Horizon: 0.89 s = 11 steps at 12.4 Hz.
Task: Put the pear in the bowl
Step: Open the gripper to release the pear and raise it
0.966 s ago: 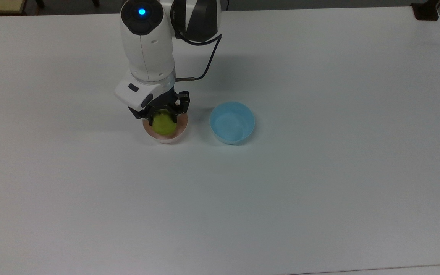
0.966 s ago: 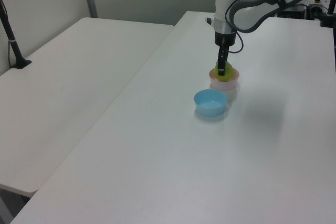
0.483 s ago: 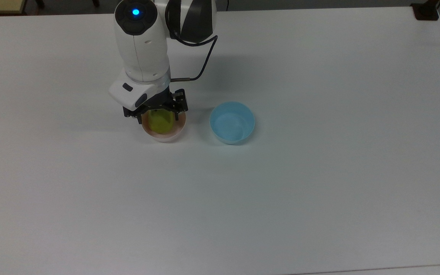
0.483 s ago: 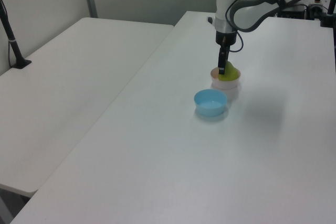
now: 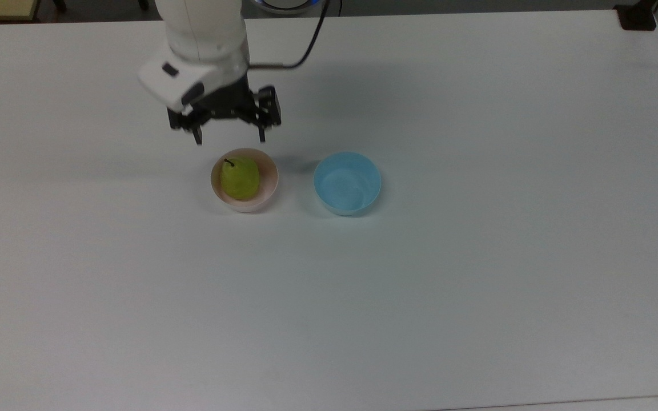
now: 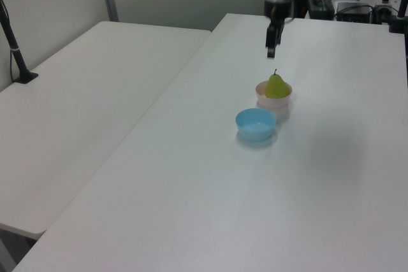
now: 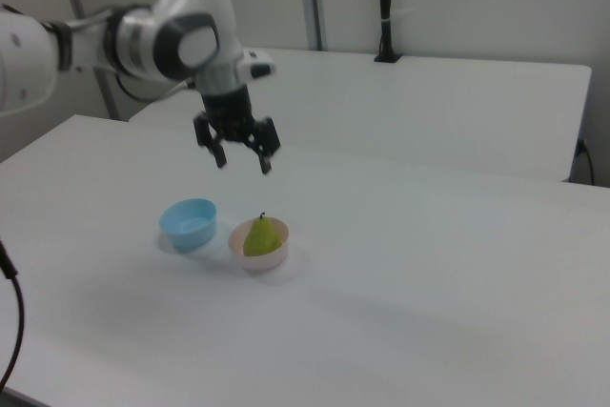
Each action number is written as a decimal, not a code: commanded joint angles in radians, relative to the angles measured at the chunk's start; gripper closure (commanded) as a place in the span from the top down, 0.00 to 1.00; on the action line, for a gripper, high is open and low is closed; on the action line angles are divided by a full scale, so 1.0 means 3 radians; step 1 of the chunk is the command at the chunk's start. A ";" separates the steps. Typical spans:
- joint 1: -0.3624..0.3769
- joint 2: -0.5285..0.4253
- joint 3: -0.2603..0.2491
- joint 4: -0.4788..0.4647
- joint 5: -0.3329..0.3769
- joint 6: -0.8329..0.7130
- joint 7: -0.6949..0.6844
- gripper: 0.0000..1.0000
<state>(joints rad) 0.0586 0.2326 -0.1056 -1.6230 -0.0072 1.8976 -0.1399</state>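
Pear sits inside the pink bowl, stem up and tipped a little toward the top view's upper left. In the left view and the right view it stands roughly upright, so its long axis is near vertical, with the lower half hidden by the bowl wall.

Claw is spread wide and holds nothing. Both fingers point down with clear air between them. It hangs above the surface, well clear of the fruit.

Key relation: the pear lies below the claw and offset toward the top view's bottom edge. In the right view the claw is up and slightly to the right view's left of the bowl. Nothing is touching the fruit.

Blue bowl stands just beside the pink one, on the top view's right, and has nothing in it.

Judgement: placement looks done, since the fruit rests in the correct bowl. The next move needs only a clean retreat upward and away. Risk is low, as the fingers are clear of the stem and rim.
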 commanded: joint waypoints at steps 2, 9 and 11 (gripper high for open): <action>0.0030 -0.0483 -0.0011 0.0210 -0.0012 -0.0736 0.0103 1.00; 0.0040 -0.0714 -0.0016 0.0113 0.0045 -0.0793 0.0058 1.00; 0.0040 -0.0714 -0.0006 0.0118 0.0045 -0.0798 0.0057 1.00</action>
